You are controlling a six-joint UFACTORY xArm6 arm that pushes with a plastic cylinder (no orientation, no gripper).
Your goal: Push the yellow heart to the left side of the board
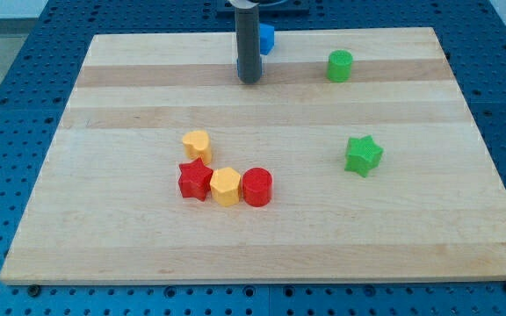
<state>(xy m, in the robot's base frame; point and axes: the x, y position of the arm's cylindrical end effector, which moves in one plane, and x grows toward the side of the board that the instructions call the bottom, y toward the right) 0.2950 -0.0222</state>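
Note:
The yellow heart (197, 144) lies left of the board's middle, just above a red star (195, 180). My tip (249, 80) is near the view's top centre, well above and to the right of the heart, apart from it. A blue block (266, 39) sits just behind the rod, partly hidden by it.
A yellow hexagon (226, 186) and a red cylinder (256, 187) stand in a row right of the red star. A green cylinder (340, 66) is at the top right. A green star (363, 155) is at the right. The wooden board (104, 237) lies on a blue perforated table.

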